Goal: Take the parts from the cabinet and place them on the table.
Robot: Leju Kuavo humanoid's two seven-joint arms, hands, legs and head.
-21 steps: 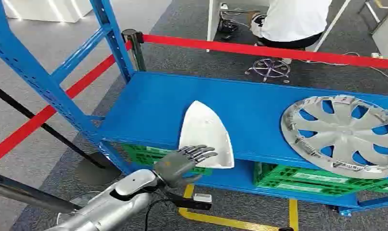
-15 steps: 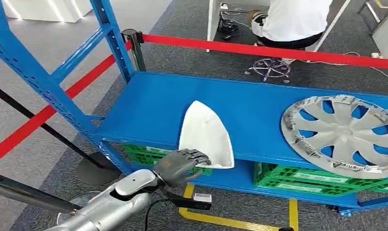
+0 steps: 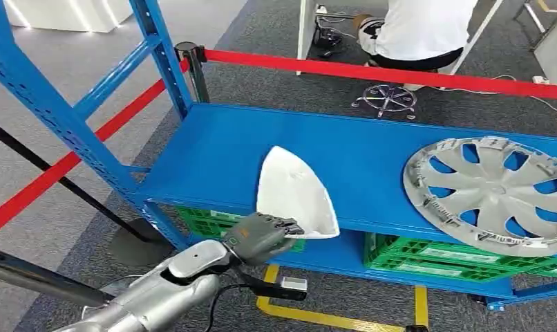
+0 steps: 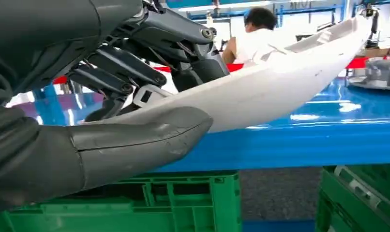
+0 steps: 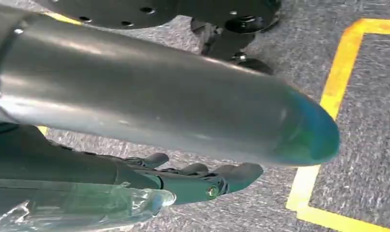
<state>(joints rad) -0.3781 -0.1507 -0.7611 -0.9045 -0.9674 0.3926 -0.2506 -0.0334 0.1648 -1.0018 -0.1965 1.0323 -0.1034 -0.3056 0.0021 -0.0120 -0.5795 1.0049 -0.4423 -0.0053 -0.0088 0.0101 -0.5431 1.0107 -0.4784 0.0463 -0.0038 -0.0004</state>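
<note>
White triangular part (image 3: 294, 194): on the blue cabinet shelf (image 3: 213, 152), near edge pinched by our left hand (image 3: 260, 235). Silver hubcap (image 3: 493, 194): same shelf, well apart. Right hand (image 5: 202, 181): hangs over carpet, holding nothing, fingers loosely extended.

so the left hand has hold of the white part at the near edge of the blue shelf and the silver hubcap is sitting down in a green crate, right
Not quite. The left hand does grip the white part at the near edge of the blue shelf, thumb under it and fingers on top in the left wrist view. But the silver hubcap lies flat on that same shelf, as the head view shows; the green crates sit on the level below it.
</note>
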